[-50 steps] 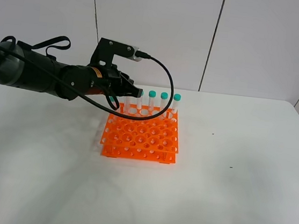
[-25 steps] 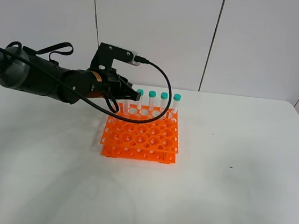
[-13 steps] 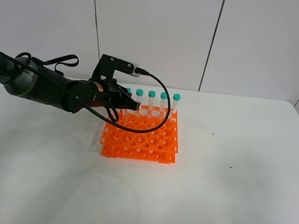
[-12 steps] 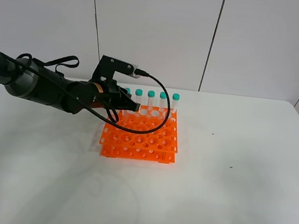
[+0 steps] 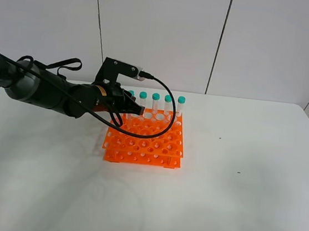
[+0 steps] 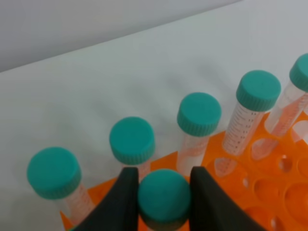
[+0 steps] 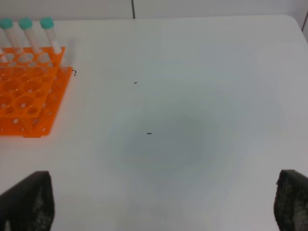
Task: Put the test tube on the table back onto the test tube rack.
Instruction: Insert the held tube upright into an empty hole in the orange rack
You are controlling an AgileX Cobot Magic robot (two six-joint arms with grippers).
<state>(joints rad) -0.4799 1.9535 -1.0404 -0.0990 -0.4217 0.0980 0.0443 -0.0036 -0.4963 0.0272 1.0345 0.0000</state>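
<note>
The left gripper is pinched on the teal cap of the test tube, one dark finger on each side of it. In the high view this gripper sits at the far left corner of the test tube rack, with the arm reaching in from the left well above the table. The held tube is upright over the rack, in the second row from the far edge; how deep it sits in a hole cannot be told. Just beyond it, along the rack's far row, stand other tubes with teal caps, upright and side by side, running to the right. The rack's nearer rows show open holes. The rack is bright orange and stands a little left of the table's middle.

The right gripper is spread wide, its two dark fingertips at opposite sides of its wrist view, holding nothing, over bare white table to the right of the rack.
</note>
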